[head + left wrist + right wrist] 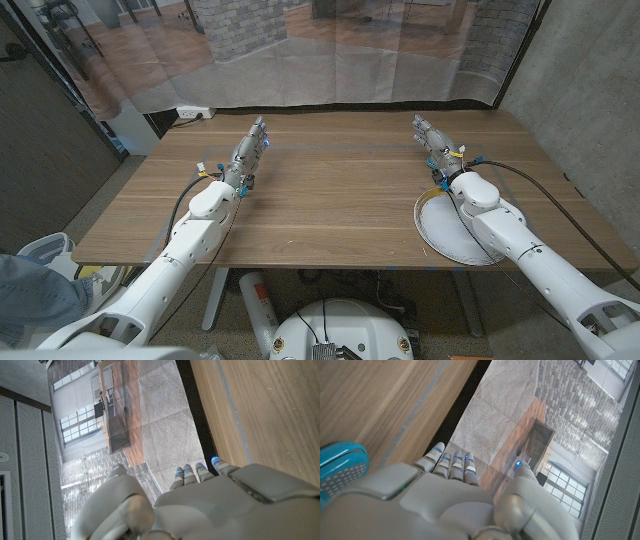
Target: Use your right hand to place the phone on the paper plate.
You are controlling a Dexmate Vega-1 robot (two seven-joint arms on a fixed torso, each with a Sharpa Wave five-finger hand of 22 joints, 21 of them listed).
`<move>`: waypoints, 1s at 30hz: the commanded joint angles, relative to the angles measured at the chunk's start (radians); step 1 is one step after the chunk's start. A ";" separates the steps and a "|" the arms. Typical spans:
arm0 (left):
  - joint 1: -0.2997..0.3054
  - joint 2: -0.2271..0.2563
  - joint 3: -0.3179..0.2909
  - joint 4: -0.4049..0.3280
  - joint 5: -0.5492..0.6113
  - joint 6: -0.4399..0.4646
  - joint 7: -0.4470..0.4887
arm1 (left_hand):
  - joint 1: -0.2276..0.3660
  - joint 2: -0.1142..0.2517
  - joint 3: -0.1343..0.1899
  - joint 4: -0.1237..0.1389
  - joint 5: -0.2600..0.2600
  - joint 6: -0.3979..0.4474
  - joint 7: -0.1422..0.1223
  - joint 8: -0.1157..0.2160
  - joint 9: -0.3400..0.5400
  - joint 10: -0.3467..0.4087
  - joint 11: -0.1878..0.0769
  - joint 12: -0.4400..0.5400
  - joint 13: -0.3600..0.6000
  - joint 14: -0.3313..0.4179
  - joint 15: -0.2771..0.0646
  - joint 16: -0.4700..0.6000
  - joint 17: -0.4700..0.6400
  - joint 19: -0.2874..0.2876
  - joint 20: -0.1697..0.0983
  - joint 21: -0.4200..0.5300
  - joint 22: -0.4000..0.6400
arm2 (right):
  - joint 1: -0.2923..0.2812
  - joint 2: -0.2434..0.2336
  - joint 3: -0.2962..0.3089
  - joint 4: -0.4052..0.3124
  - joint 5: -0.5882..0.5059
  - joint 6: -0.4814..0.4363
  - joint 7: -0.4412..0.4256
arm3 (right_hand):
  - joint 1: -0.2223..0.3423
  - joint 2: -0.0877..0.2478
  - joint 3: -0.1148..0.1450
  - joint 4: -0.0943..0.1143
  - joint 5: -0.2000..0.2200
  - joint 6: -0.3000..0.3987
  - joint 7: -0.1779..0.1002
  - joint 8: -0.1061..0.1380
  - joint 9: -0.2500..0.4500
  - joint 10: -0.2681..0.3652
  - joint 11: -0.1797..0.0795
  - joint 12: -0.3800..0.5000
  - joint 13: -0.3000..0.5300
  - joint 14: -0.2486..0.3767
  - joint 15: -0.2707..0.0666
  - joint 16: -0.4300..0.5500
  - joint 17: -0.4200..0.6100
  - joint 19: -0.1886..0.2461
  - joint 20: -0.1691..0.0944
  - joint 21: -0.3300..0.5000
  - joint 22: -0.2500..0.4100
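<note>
On table: both hands, left [252, 146], right [432, 137], fingers straight, empty; no legible writing.

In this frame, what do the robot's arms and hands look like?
Both arms have smooth white rounded shells with black cables running along the forearms. The left hand and right hand are grey, with coloured wiring at the wrists. The fingers carry small blue lights near their tips.

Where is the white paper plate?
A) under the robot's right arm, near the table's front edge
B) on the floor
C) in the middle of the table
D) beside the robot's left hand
A: in the head view the paper plate lies on the table's right side near the front edge, partly covered by the right arm.
</note>
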 commanded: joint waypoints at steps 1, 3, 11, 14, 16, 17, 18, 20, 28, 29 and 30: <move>-0.002 0.003 0.002 0.000 -0.001 -0.005 -0.013 | 0.000 0.013 0.007 0.005 -0.003 0.009 0.000 0.004 0.005 0.006 0.000 0.006 0.005 0.004 0.000 0.004 0.005 0.002 -0.035 0.002 0.004 | -0.005 -0.002 0.008 -0.005 -0.038 0.018 -0.034 | 0.012 0.000 0.002 -0.006 -0.004 0.007 -0.006 0.003 0.003 0.013 0.000 0.004 0.006 0.000 -0.005 0.002 0.003 0.008 -0.032 -0.003 0.004; -0.002 0.003 0.002 0.001 -0.001 -0.005 -0.013 | 0.000 0.014 0.007 0.005 -0.003 0.010 -0.001 0.004 0.005 0.007 0.000 0.006 0.005 0.004 0.001 0.004 0.005 0.002 -0.035 0.002 0.004 | -0.007 -0.006 0.010 -0.009 -0.044 0.020 -0.038 | 0.012 0.000 0.002 -0.007 -0.005 0.008 -0.006 0.004 0.003 0.013 -0.002 0.004 0.006 0.001 -0.005 0.003 0.003 0.008 -0.032 -0.004 0.004; -0.006 -0.001 0.007 0.000 0.004 -0.009 -0.012 | 0.001 0.016 0.007 0.004 -0.004 0.008 -0.002 0.003 0.005 0.006 -0.002 0.005 0.006 0.004 0.001 0.003 0.005 0.003 -0.033 0.002 0.004 | -0.015 -0.017 0.012 -0.022 -0.087 0.029 -0.074 | 0.017 0.000 0.002 -0.012 -0.007 0.013 -0.011 0.004 0.003 0.024 0.000 0.006 0.006 0.010 -0.014 0.005 0.002 0.010 -0.033 -0.009 0.004; -0.007 -0.004 0.008 0.001 0.004 -0.013 -0.012 | 0.002 0.017 0.007 0.004 -0.004 0.009 -0.002 0.003 0.005 0.006 -0.003 0.004 0.006 0.004 0.000 0.003 0.005 0.002 -0.031 0.002 0.004 | -0.016 -0.020 0.014 -0.023 -0.096 0.028 -0.080 | 0.018 0.000 0.002 -0.013 -0.007 0.012 -0.013 0.003 0.003 0.022 -0.004 0.005 0.006 0.010 -0.015 0.004 0.002 0.010 -0.032 -0.011 0.004; -0.008 -0.005 0.008 0.004 0.001 -0.015 -0.017 | 0.002 0.017 0.007 0.004 -0.004 0.009 -0.002 0.002 0.005 0.006 -0.003 0.004 0.006 0.005 0.000 0.003 0.005 0.002 -0.030 0.002 0.004 | -0.017 -0.030 0.012 -0.027 -0.108 0.023 -0.080 | 0.019 0.000 0.002 -0.014 -0.008 0.012 -0.015 0.003 0.003 0.022 -0.007 0.004 0.006 0.010 -0.017 0.004 0.002 0.010 -0.033 -0.012 0.004; -0.006 -0.004 0.008 0.003 0.003 -0.013 -0.014 | 0.002 0.017 0.007 0.004 -0.005 0.009 -0.003 0.002 0.005 0.006 -0.002 0.004 0.006 0.005 0.001 0.003 0.005 0.002 -0.030 0.002 0.004 | -0.020 -0.031 0.012 -0.032 -0.115 0.020 -0.089 | 0.020 0.001 0.003 -0.015 -0.008 0.012 -0.016 0.003 0.003 0.022 -0.006 0.004 0.006 0.010 -0.017 0.004 0.002 0.011 -0.034 -0.012 0.004; -0.006 -0.004 0.008 0.002 0.003 -0.013 -0.014 | 0.002 0.018 0.007 0.004 -0.005 0.010 -0.002 0.003 0.005 0.006 -0.002 0.004 0.006 0.005 0.000 0.003 0.005 0.001 -0.030 0.002 0.004 | -0.021 -0.030 0.013 -0.032 -0.115 0.020 -0.090 | 0.020 0.001 0.003 -0.015 -0.008 0.012 -0.016 0.003 0.003 0.023 -0.007 0.004 0.006 0.010 -0.017 0.004 0.002 0.011 -0.034 -0.012 0.004; -0.004 -0.010 0.006 0.010 -0.007 -0.017 -0.020 | 0.003 0.018 0.007 0.004 -0.005 0.011 -0.002 0.003 0.005 0.009 -0.004 0.005 0.006 0.006 0.000 0.003 0.005 0.002 -0.030 0.002 0.004 | -0.023 -0.042 0.010 -0.044 -0.136 0.004 -0.100 | 0.021 0.001 0.003 -0.016 -0.008 0.012 -0.017 0.003 0.003 0.023 -0.008 0.004 0.006 0.010 -0.017 0.004 0.002 0.011 -0.034 -0.013 0.004; 0.010 -0.004 0.003 -0.008 -0.006 -0.013 -0.012 | 0.004 0.021 0.006 0.004 -0.006 0.015 -0.003 0.003 0.005 0.011 -0.004 0.005 0.006 0.009 -0.002 0.004 0.005 0.003 -0.028 0.002 0.004 | -0.029 -0.067 0.007 -0.075 -0.180 -0.030 -0.121 | 0.024 0.003 0.004 -0.018 -0.008 0.015 -0.020 0.003 0.003 0.024 -0.010 0.004 0.006 0.011 -0.018 0.003 0.002 0.012 -0.035 -0.016 0.004; 0.010 -0.004 0.003 -0.008 -0.006 -0.013 -0.012 | 0.005 0.021 0.006 0.004 -0.007 0.015 -0.003 0.003 0.005 0.011 -0.005 0.005 0.006 0.009 -0.002 0.004 0.005 0.003 -0.027 0.002 0.004 | -0.029 -0.067 0.007 -0.076 -0.180 -0.031 -0.121 | 0.025 0.003 0.004 -0.019 -0.008 0.015 -0.020 0.003 0.003 0.025 -0.009 0.004 0.006 0.011 -0.018 0.003 0.002 0.013 -0.035 -0.016 0.004; 0.011 -0.005 0.002 -0.007 -0.008 -0.016 -0.013 | 0.005 0.021 0.006 0.004 -0.007 0.015 -0.003 0.003 0.005 0.012 -0.005 0.005 0.006 0.009 -0.002 0.004 0.005 0.004 -0.027 0.002 0.004 | -0.031 -0.067 0.008 -0.078 -0.180 -0.030 -0.121 | 0.025 0.004 0.005 -0.019 -0.008 0.015 -0.020 0.003 0.003 0.025 -0.009 0.004 0.006 0.011 -0.018 0.003 0.002 0.013 -0.035 -0.016 0.004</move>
